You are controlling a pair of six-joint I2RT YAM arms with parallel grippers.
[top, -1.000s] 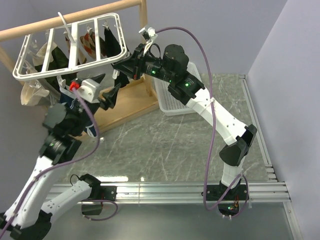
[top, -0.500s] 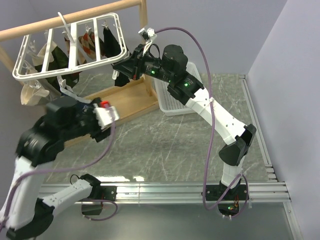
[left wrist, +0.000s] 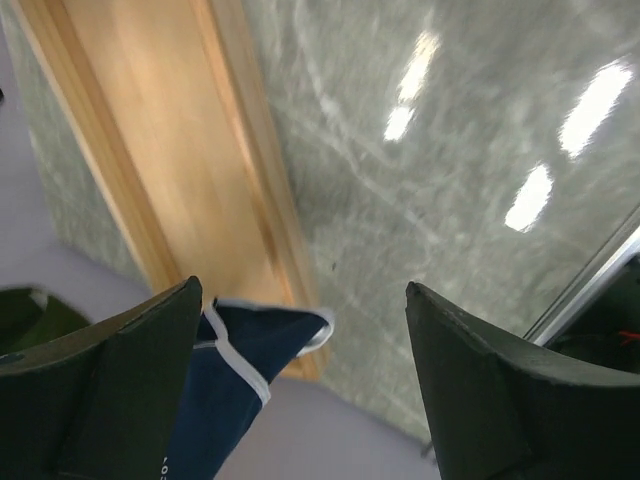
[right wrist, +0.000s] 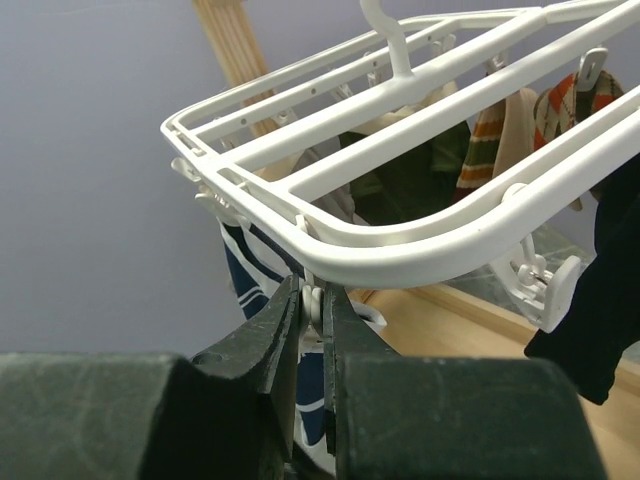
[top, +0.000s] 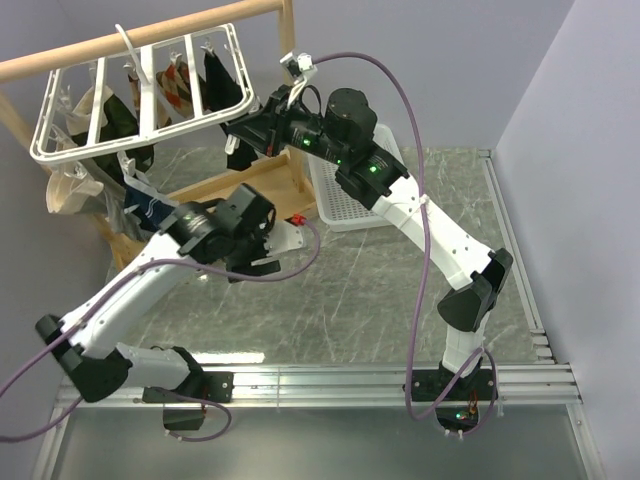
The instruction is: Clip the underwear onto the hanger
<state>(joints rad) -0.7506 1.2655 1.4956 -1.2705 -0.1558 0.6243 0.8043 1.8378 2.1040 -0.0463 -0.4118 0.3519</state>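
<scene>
Underneath everything, a grey-green marbled tabletop (top: pixel 350 290). At its far left, a light wooden rail stand (top: pixel 250 205) with a flat base board and a round top rail.

Hooked over that rail, a large white plastic rectangular grid hanger (top: pixel 150 130), tilted, with small clips dangling along its bars. Beneath the grid, black garments (top: pixel 215 75), a beige cloth (top: pixel 65 190) and a striped orange piece (top: pixel 180 85). Just right of the stand's base, a white perforated plastic basket (top: pixel 350 195), partly covered by the right arm.

Reaching up and left from the near right edge, the right arm, ending at the hanger's front right corner. Right claw (right wrist: pixel 312 300) closed, pinching a small white plastic clip (right wrist: pixel 312 297) that hangs from the curved rim of the hanger.

Bent low across the left side of the tabletop, the left arm. Left claw (left wrist: pixel 303 295) spread wide, holding nothing, facing the tabletop and the stand's base board.

Hanging below the hanger's front left part, the small navy-blue fabric underwear (top: pixel 145 205) with thin white trim. Seen from the left wrist just beside the left finger, apart from the right one. Seen from the right wrist hanging behind the pinched clip. Cannot tell which clip holds it.
</scene>
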